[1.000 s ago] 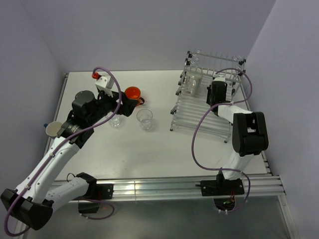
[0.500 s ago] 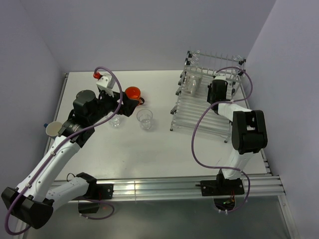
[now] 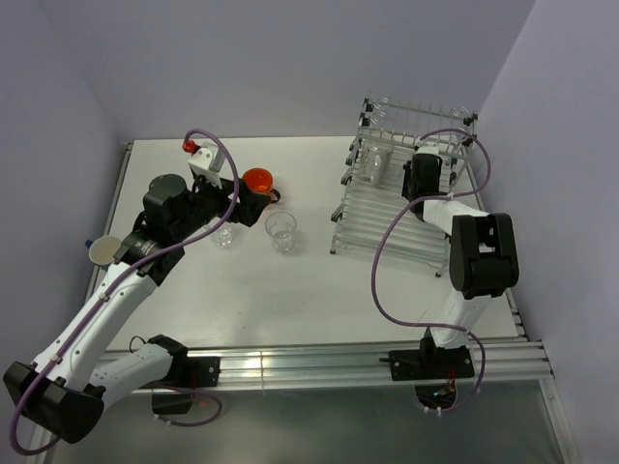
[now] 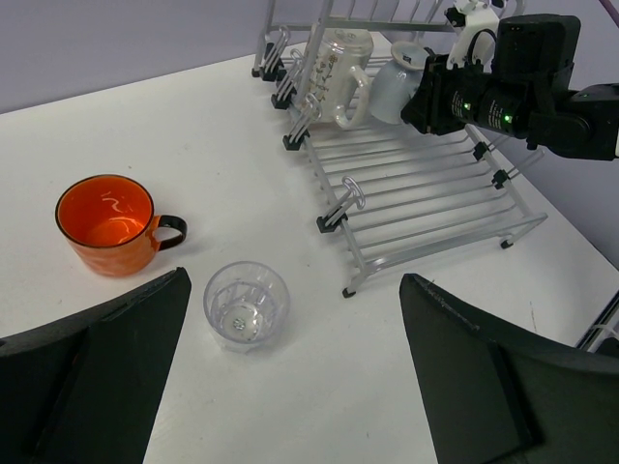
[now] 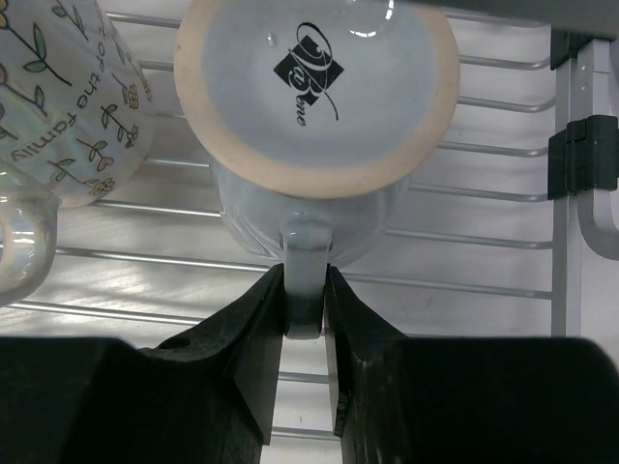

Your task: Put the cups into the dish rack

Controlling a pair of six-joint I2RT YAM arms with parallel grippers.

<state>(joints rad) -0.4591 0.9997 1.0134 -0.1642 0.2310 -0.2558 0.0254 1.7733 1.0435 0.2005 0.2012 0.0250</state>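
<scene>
You are pinching the pale blue mug (image 5: 314, 87) by its handle with the right gripper (image 5: 305, 290) inside the dish rack (image 3: 377, 227) near the far right corner of the desk (image 3: 242, 290), likely handling rigid, slippery, chip-prone glazed ceramic, while the left gripper (image 4: 295, 285) is hanging wide open.

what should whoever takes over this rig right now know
Left end effector: open, above the table near the orange mug and a glass.
Right end effector: shut on the blue mug handle, mug upside down in the rack.
Done: flowered mug in the rack.
Left: release the blue mug; load the orange mug, glass and second glass.
</scene>
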